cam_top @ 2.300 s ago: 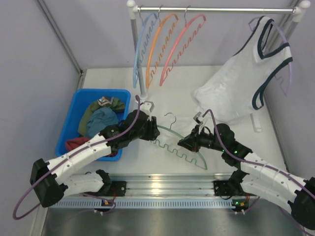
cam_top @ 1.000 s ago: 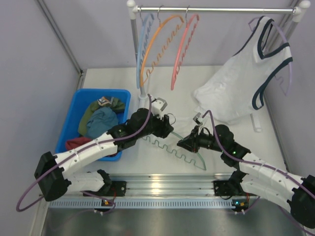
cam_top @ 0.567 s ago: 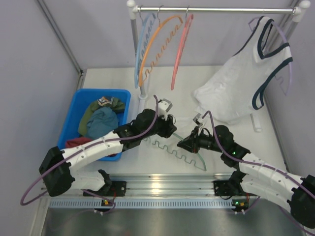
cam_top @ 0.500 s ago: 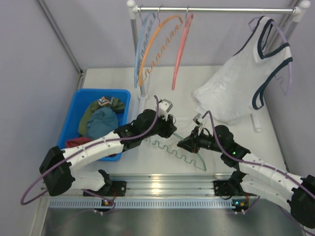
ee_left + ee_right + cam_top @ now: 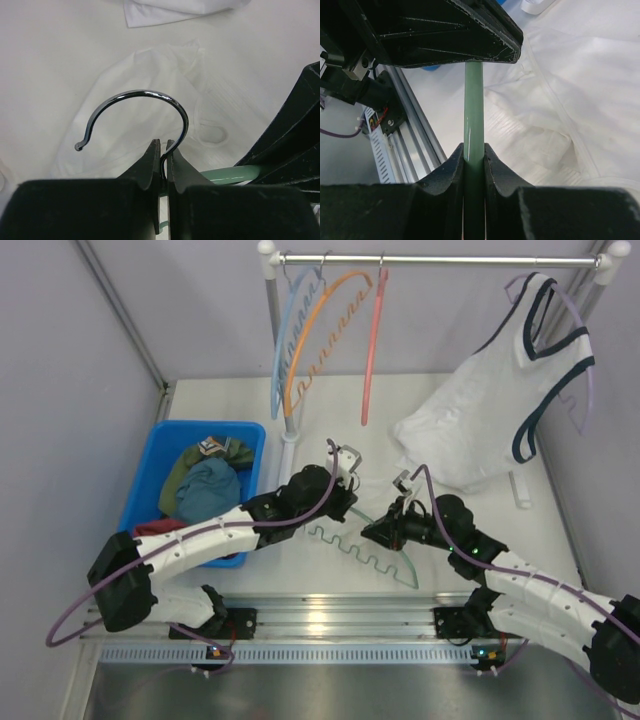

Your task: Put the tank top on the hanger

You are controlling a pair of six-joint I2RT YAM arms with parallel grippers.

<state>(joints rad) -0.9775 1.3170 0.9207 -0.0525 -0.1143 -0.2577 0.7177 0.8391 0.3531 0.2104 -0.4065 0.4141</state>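
Since a second ago the left gripper [image 5: 161,150] has swung right, away from the bin [image 5: 205,426], to the hanger [image 5: 473,100], and its jaws, then spread, are now pressed together on the stem of the metal hook [image 5: 150,92]. On the far rail [image 5: 440,259] the salmon hanger [image 5: 372,340] has turned edge-on. The right gripper [image 5: 474,152] has not shifted: its fingers pinch the hanger's green arm just right of the neck.

The hanger lies near the middle of the table [image 5: 330,400], its hook at the far left end between the two grippers and its wavy edge running near and right. The left wrist view shows the hook curving up and over to the left from the closed jaws.

The tank top [image 5: 150,75] lies crumpled flat on the table right under the hook and the green arm, below both grippers. Neither gripper touches it. In the right wrist view its seamed fabric spreads to the right of the arm. From above it barely shows against the white table.

A navy-trimmed top [image 5: 470,430] hangs at the far right, well apart.
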